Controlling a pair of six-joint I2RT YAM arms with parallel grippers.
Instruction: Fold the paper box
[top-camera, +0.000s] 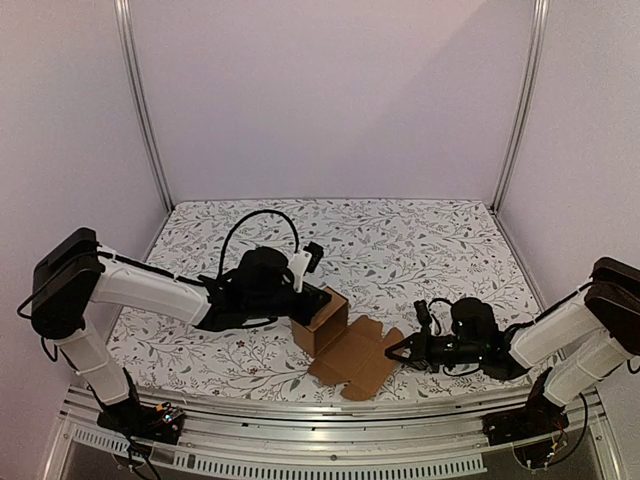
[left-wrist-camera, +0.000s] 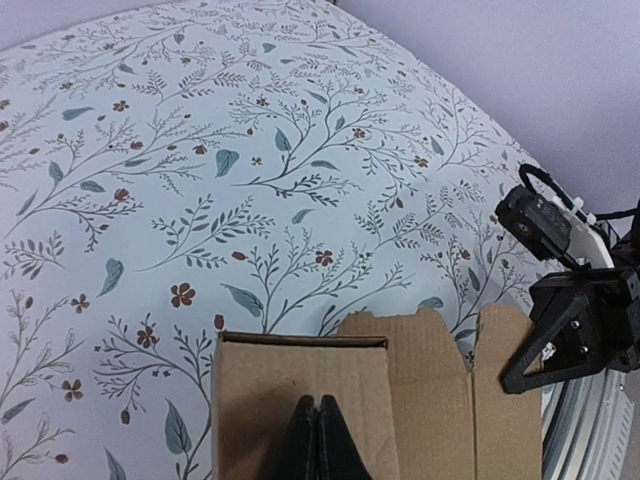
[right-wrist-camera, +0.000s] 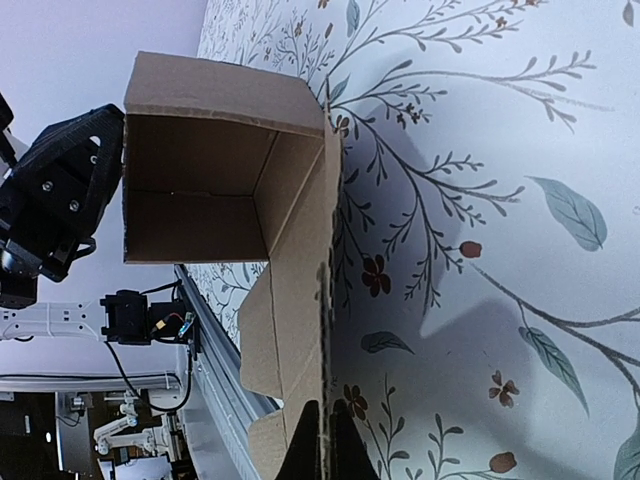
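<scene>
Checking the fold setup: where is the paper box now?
Top view: the paper box sits front-centre on the floral table, between the left gripper at its raised walls and the right gripper at its flat flap.

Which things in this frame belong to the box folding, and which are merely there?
Part of the job:
- paper box, half erected, with flaps lying flat
- left gripper, shut on its upright wall
- right gripper, shut on the flat flap

Merely there:
- floral table cover
- metal frame posts

no readable text, labels or numbers
</scene>
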